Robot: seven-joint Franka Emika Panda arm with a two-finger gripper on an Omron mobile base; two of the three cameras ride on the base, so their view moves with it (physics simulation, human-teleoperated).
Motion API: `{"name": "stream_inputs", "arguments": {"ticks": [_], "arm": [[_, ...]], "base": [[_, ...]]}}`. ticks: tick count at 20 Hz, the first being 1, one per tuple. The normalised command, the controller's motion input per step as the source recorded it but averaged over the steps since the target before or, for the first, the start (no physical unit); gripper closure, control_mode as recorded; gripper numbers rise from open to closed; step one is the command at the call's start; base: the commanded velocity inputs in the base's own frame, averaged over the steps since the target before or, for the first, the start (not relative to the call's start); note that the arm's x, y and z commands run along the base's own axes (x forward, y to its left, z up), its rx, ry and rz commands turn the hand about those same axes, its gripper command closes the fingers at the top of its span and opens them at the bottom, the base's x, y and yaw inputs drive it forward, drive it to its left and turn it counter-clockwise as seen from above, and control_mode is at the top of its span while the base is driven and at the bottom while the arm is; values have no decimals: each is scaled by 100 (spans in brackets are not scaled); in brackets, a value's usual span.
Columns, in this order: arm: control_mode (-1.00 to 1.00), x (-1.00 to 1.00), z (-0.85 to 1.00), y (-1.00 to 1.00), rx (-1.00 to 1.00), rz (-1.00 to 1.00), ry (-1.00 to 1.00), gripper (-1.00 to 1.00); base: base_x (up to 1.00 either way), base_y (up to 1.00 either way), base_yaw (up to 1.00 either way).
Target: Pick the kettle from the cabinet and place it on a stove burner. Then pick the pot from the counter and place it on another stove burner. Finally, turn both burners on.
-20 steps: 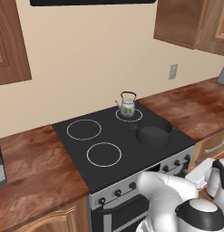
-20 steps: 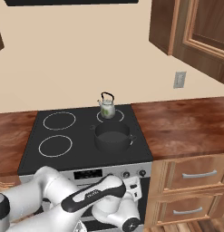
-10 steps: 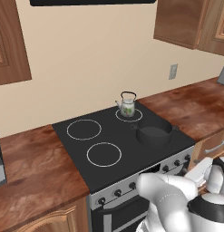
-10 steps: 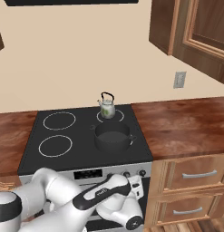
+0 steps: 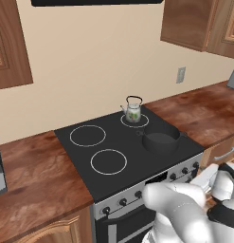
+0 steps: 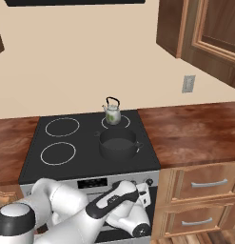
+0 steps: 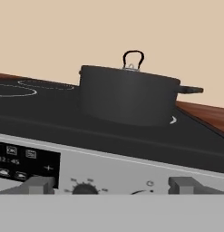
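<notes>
**Kettle and pot on the right-hand burners, gripper low at the range front**

The kettle (image 5: 133, 112), a small whitish-grey teapot shape with green leaf print, a curved spout and a thin black arched handle, stands upright on the rear right burner ring. Just in front of it the pot (image 5: 160, 139), squat, round, matt dark grey-black and lidless, with 2 small side handles, sits on the front right ring. The 2 are near each other but apart. In the hand view the pot (image 7: 127, 94) hides all of the kettle except its handle arch (image 7: 133, 59).

The cooktop (image 6: 88, 145) is flat glossy black glass with thin white ring outlines; the 2 left burners (image 6: 58, 153) are bare. Below it runs the steel front panel with a row of dark round knobs (image 5: 122, 202) and a small display (image 7: 23, 160).

The gripper (image 7: 112, 186) hangs low in front of that panel, looking up across the glass; its 2 dark fingertips (image 7: 39, 185) stand wide apart with nothing between them, and 1 knob lies between them in the hand view. The white arm (image 6: 81, 214) covers part of the oven front.

Reddish-brown wood-grain counter (image 6: 195, 133) flanks the range, with light wood drawers (image 6: 204, 183) and metal pulls on the right. A wall outlet (image 6: 188, 84) sits on the beige wall, and dark panelled cabinets (image 6: 204, 33) hang above.
</notes>
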Motion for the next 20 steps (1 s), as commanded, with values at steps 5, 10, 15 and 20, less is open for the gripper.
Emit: {"name": "stream_inputs", "arguments": {"ticks": [5,10,15,20], "arm": [[-100,17,-17,0,0,0,0,-100],[-100,16,-17,0,0,0,0,-100],[-100,15,-18,-5,0,0,-1,-100],[-100,11,-16,-5,0,0,-1,-100]], "base": [[0,0,0],[0,0,0],[0,0,0],[0,0,0]]}}
